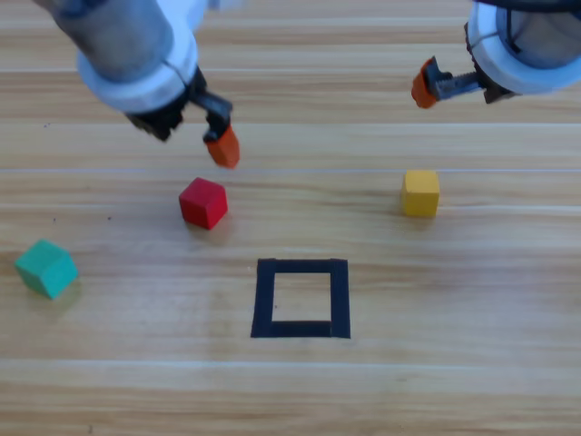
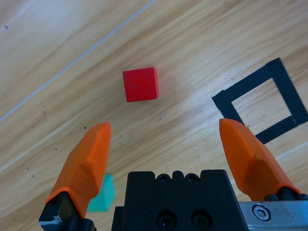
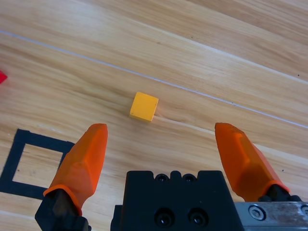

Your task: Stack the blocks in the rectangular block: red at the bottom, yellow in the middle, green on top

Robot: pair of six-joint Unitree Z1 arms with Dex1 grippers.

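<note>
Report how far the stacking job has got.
Nothing is stacked yet: the black tape square holds only bare wood. In hand: the left pincer, open, hangs above the red cube; the right pincer, also open, hangs above the yellow cube. Neither touches its cube. Left to do: all three placements, and the green cube lies untouched near the table's left edge.

tabletop (image 1: 436, 381): light wood, planks running side to side in the high view, grain streaked pale and honey-brown. thin pale seams between planks. a few small dark specks scattered on the surface. even, soft light; faint shadows only. it fills every view; no walls, floor or windows visible.
</note>
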